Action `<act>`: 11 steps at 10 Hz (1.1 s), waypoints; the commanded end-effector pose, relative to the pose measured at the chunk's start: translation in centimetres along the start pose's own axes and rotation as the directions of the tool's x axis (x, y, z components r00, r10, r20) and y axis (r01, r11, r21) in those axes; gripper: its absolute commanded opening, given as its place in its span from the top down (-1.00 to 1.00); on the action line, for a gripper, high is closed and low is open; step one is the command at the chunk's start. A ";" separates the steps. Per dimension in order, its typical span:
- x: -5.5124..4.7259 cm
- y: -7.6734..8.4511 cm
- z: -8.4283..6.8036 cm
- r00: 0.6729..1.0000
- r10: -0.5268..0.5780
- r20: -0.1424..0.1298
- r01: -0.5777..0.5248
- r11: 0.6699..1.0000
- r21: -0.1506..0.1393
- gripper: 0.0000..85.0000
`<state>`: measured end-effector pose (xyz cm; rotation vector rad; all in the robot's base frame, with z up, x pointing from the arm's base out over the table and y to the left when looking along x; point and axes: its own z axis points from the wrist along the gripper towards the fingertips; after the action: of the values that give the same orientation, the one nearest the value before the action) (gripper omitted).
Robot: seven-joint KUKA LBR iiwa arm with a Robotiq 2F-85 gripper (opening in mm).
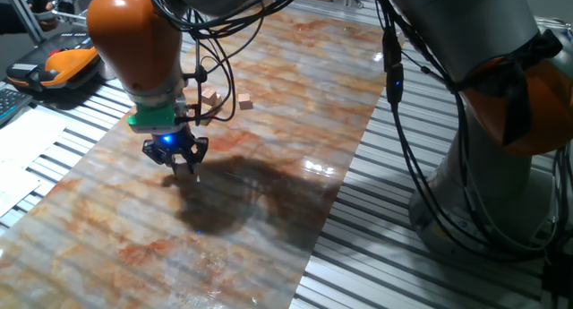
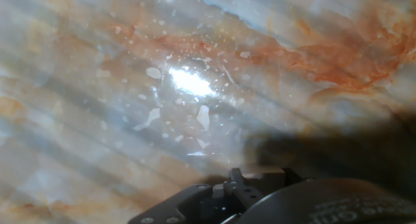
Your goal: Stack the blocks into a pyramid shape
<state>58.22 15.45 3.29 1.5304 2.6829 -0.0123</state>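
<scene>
two blocks show clearly in the fixed view, one (image 1: 209,98) just behind the gripper's (image 1: 185,165) wrist and another (image 1: 244,101) a little off to its side, both well beyond the fingertips on the marbled tabletop (image 1: 269,201). any further blocks are hidden by the arm. the gripper hangs just above the tabletop with its fingers pointing down and drawn close together; nothing can be seen between them, though whether they are fully closed i cannot tell. from the hand view only bare, shiny tabletop (image 2: 97,87) lies ahead of the gripper body.
</scene>
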 end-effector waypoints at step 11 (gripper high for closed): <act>-1.4 0.8 -1.2 0.981 -0.191 -0.015 0.191 0.981 0.014 1.00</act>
<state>59.59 14.67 4.62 1.2741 2.8379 -0.0264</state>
